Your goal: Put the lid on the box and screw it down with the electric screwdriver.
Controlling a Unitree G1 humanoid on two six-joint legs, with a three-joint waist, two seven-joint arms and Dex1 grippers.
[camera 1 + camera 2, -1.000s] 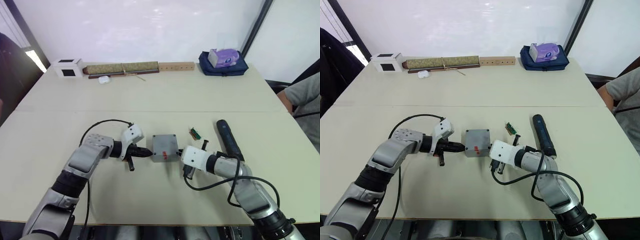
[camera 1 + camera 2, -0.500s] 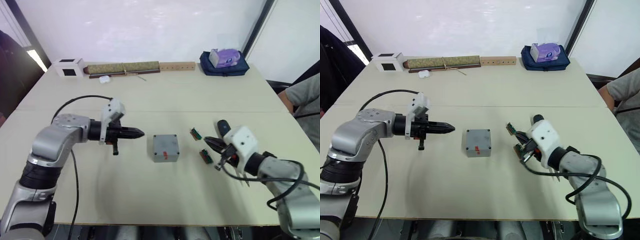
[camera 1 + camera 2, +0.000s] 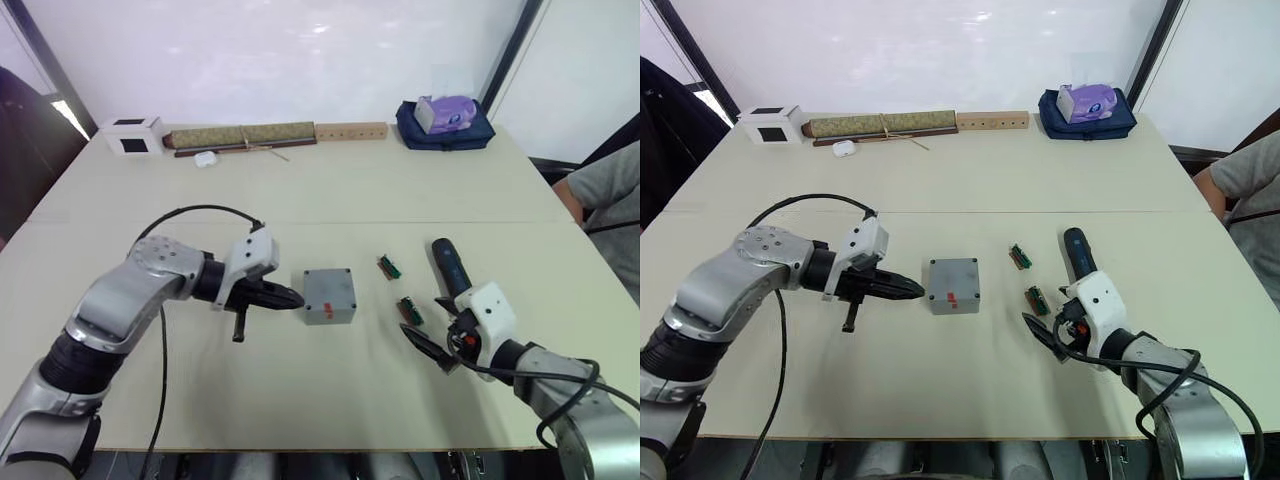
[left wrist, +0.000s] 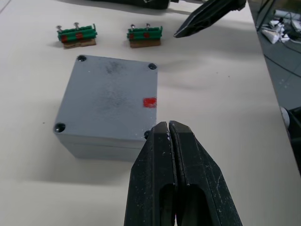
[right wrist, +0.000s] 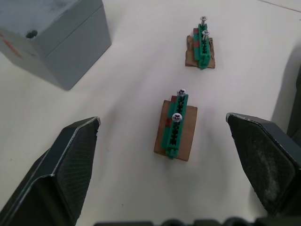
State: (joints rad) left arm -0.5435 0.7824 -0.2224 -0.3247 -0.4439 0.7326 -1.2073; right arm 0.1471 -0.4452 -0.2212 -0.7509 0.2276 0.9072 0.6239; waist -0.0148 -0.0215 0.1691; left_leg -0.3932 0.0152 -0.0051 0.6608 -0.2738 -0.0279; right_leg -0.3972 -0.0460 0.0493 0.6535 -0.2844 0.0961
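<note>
The grey box (image 3: 330, 296) sits mid-table with the flat grey lid (image 4: 107, 96) lying on top, dark screw holes at its corners and a red sticker (image 4: 149, 102) at one edge. My left gripper (image 3: 296, 298) is shut and empty, its tip right at the box's left side. The dark electric screwdriver (image 3: 449, 267) lies on the table to the right of the box. In front of the screwdriver, my right gripper (image 3: 424, 344) hovers low, open and empty. In the right wrist view its fingers (image 5: 70, 160) straddle a green screw holder (image 5: 176, 125).
A second green screw holder (image 3: 390, 266) lies between box and screwdriver. Along the far edge stand a white cube (image 3: 132, 135), a rolled mat (image 3: 240, 136), a wooden strip (image 3: 351, 131) and a blue bag with tissues (image 3: 445, 122). A person's arm (image 3: 600, 190) is at the right.
My right gripper swung away from the box to the right and opened. My left gripper lifted away to the left, then came back to the box's side, still shut.
</note>
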